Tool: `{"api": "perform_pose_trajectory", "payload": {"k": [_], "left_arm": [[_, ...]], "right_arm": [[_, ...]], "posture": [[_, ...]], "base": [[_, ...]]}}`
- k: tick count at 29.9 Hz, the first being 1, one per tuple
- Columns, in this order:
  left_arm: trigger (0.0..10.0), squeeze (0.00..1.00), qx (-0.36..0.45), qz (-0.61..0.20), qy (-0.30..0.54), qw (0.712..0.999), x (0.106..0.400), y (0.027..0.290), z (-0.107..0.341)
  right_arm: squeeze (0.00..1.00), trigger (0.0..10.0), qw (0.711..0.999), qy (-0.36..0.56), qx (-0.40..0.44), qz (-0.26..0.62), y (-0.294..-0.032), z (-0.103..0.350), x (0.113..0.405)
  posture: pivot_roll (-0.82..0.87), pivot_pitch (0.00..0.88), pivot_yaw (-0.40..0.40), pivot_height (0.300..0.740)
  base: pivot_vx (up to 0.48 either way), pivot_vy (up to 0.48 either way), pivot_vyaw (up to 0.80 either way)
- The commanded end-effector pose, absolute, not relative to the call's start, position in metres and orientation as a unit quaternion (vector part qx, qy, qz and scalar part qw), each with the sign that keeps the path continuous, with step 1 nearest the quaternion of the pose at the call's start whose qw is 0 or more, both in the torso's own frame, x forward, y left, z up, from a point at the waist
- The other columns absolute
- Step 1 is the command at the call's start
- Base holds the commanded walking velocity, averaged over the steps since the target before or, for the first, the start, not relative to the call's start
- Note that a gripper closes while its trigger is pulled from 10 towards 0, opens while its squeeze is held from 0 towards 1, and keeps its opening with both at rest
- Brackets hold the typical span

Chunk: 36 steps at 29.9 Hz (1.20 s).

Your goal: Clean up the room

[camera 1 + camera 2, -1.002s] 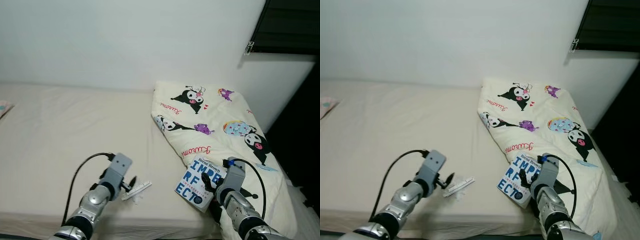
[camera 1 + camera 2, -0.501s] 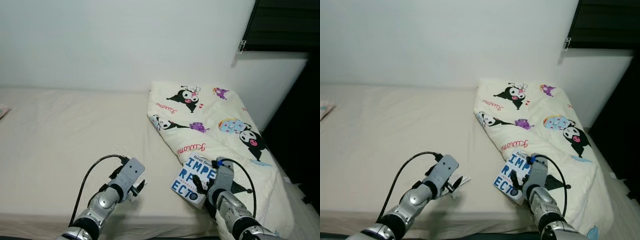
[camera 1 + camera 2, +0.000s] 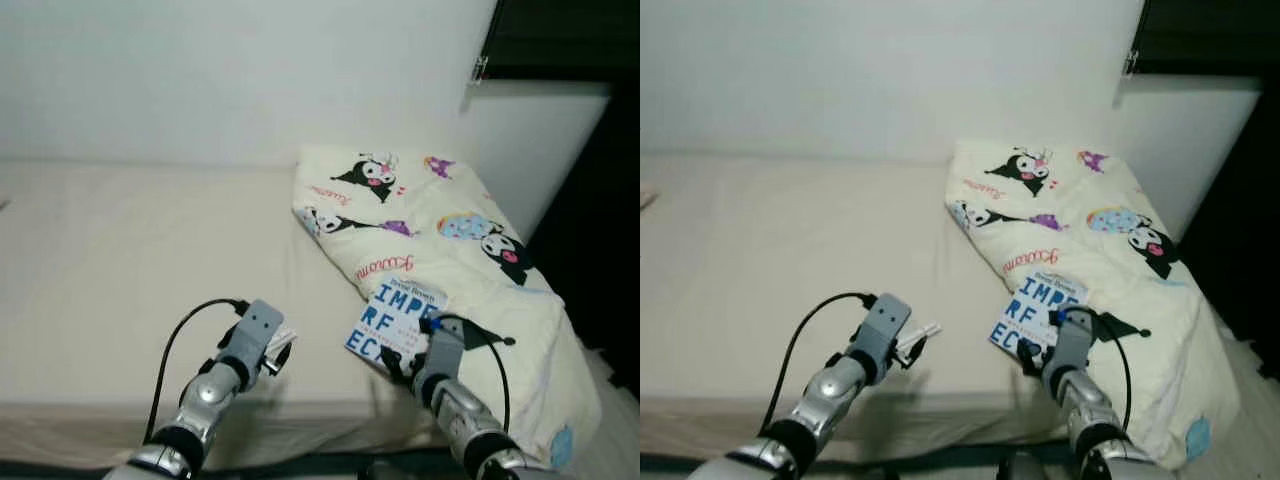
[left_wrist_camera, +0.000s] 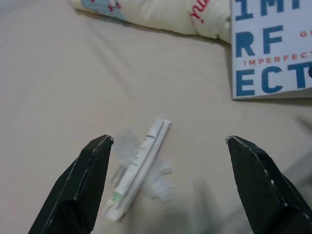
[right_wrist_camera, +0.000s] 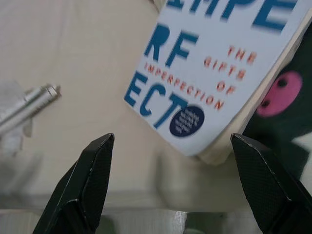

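On the left, the left gripper [image 4: 165,185] hangs over the cream-sheeted bed [image 3: 110,250] near its front edge, its two black fingers [image 4: 83,185] spread wide. Between them on the sheet lies a small white paper-wrapped stick with torn bits of tissue around it [image 4: 141,168], not yet touched. To its right, a white paperback book with big blue letters [image 3: 392,320] rests partly on the sheet and partly against the edge of a cream quilt printed with cartoon characters [image 3: 450,240], which lies bunched at the right end of the bed. The right gripper [image 5: 170,185] hovers just over the book's lower corner, fingers likewise parted and holding nothing. The tidying looks barely begun: both the wrapper and the book remain on the bed, and the quilt is unfolded. Each gripper seems lined up for a pickup.
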<state>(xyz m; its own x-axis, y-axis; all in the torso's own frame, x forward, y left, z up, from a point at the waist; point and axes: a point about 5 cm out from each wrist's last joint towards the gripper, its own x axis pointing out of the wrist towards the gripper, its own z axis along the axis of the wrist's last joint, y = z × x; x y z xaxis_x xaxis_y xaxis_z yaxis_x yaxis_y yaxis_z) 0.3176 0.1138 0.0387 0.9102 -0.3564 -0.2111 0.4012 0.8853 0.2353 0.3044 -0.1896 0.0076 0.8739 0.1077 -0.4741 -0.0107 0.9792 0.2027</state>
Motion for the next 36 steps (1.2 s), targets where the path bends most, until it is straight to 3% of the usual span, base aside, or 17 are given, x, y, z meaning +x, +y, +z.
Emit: {"api": "perform_pose_trajectory", "payload": {"k": [1, 10, 16, 24, 31, 34, 35, 36], "left_arm": [[10.0, 0.0, 0.131, -0.199, 0.077, 0.968, 0.321, 0.111, 0.043], [10.0, 0.0, 0.163, -0.206, 0.062, 0.963, 0.337, 0.111, 0.061], [10.0, 0.0, 0.175, -0.176, 0.069, 0.966, 0.345, 0.116, 0.066], [10.0, 0.0, 0.16, -0.092, 0.124, 0.975, 0.352, 0.147, 0.066], [10.0, 0.0, 0.159, -0.063, 0.135, 0.976, 0.351, 0.158, 0.064], [10.0, 0.0, 0.147, 0.005, 0.143, 0.979, 0.35, 0.181, 0.064], [10.0, 0.0, 0.156, 0.06, 0.142, 0.976, 0.349, 0.201, 0.067], [10.0, 0.0, 0.156, 0.06, 0.142, 0.976, 0.349, 0.201, 0.067]], "right_arm": [[0.0, 10.0, 0.969, 0.223, 0.1, 0.038, -0.188, 0.017, 0.313], [0.0, 10.0, 0.975, 0.188, 0.102, 0.06, -0.185, 0.026, 0.316], [0.0, 10.0, 0.979, 0.164, 0.104, 0.064, -0.187, 0.03, 0.314], [0.0, 10.0, 0.987, 0.097, 0.114, 0.066, -0.19, 0.052, 0.306], [0.0, 10.0, 0.988, 0.061, 0.125, 0.068, -0.191, 0.068, 0.306], [0.0, 10.0, 0.989, 0.032, 0.127, 0.074, -0.192, 0.085, 0.305], [0.0, 10.0, 0.989, 0.025, 0.126, 0.077, -0.193, 0.092, 0.302], [0.0, 10.0, 0.989, 0.025, 0.126, 0.077, -0.193, 0.092, 0.302]], "posture": [[-0.13, 0.0, -0.029, 0.575], [-0.2, 0.0, 0.001, 0.53], [-0.24, 0.063, 0.016, 0.51], [-0.3, 0.156, 0.02, 0.481], [-0.31, 0.177, 0.018, 0.477], [-0.31, 0.205, 0.011, 0.477], [-0.31, 0.207, 0.01, 0.477], [-0.31, 0.207, 0.01, 0.477]], "base": [[0.0, 0.0, 0.0], [0.0, 0.0, 0.0], [0.0, 0.0, 0.0], [0.0, 0.0, 0.0], [0.0, 0.0, 0.0], [0.0, 0.0, 0.0], [0.0, 0.0, 0.0], [0.0, 0.0, 0.0]]}}
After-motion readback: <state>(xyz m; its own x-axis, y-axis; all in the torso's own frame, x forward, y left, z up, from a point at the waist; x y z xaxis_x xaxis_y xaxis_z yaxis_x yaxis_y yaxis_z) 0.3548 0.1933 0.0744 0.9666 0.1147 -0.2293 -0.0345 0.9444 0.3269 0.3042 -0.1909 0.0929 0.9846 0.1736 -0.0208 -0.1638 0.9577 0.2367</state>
